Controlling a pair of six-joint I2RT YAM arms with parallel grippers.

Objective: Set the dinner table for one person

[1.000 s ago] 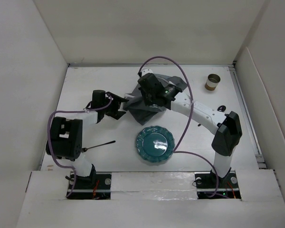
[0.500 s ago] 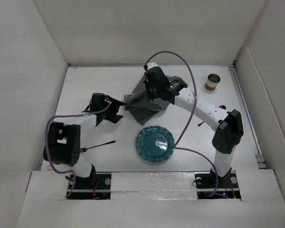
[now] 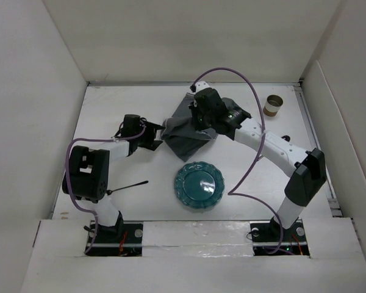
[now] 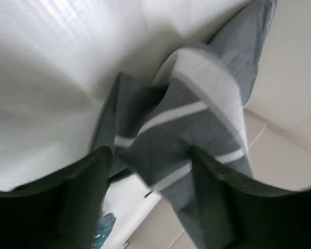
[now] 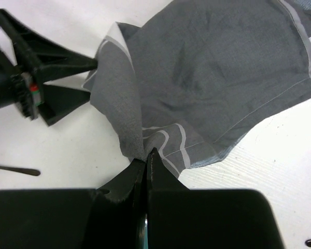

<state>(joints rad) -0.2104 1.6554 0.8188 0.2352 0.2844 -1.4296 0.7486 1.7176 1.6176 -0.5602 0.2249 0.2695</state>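
Observation:
The dinner table (image 3: 110,110) is the wide white surface. A dark grey cloth mat with pale stripes (image 3: 183,139) lies rumpled at its middle back. My right gripper (image 3: 194,121) is shut on a fold of the mat, the pinch showing in the right wrist view (image 5: 146,152). My left gripper (image 3: 158,134) is at the mat's left edge, its jaws apart with the edge hanging between them (image 4: 150,153). A teal plate (image 3: 199,184) sits in front of the mat. A black utensil (image 3: 128,186) lies to the plate's left.
A small brown cup (image 3: 272,105) stands at the back right. A small black item (image 3: 285,139) lies right of the right arm. White walls enclose the table on the left, back and right.
My right gripper has moved right and back with the mat, drawing it out. My left gripper has shifted slightly right, staying at the mat's left edge.

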